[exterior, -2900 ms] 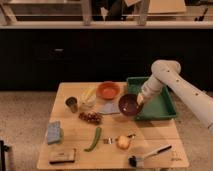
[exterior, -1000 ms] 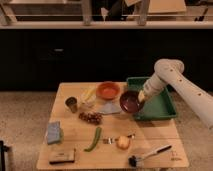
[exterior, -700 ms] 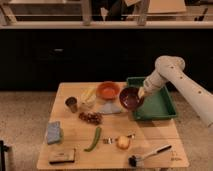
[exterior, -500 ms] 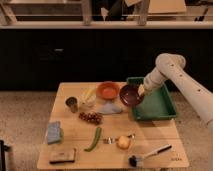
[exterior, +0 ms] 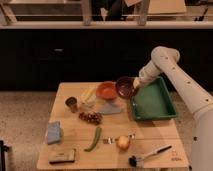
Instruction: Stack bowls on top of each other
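You have a wooden table (exterior: pixel 75 145) with the green tray (exterior: pixel 152 100) as its largest container, lying at the right rear; its floor shows nothing inside. Just left of the tray's far-left corner, the gripper (exterior: pixel 135 83) is clamped on the right rim of the maroon bowl (exterior: pixel 125 86), which it holds tilted, its left edge meeting the rim of the orange bowl (exterior: pixel 107 90). The orange bowl sits on the table with a pale napkin (exterior: pixel 108 106) just in front of it, and you cannot tell whether either bowl holds anything. To the left you see a yellow banana (exterior: pixel 88 94), then 1 small metal cup (exterior: pixel 72 104) near the left edge. In front of those lie a bunch of dark grapes (exterior: pixel 90 117), a blue sponge (exterior: pixel 54 132), a green pepper (exterior: pixel 93 138), an onion (exterior: pixel 123 143), a black brush (exterior: pixel 148 155) and a flat dark box (exterior: pixel 62 156).
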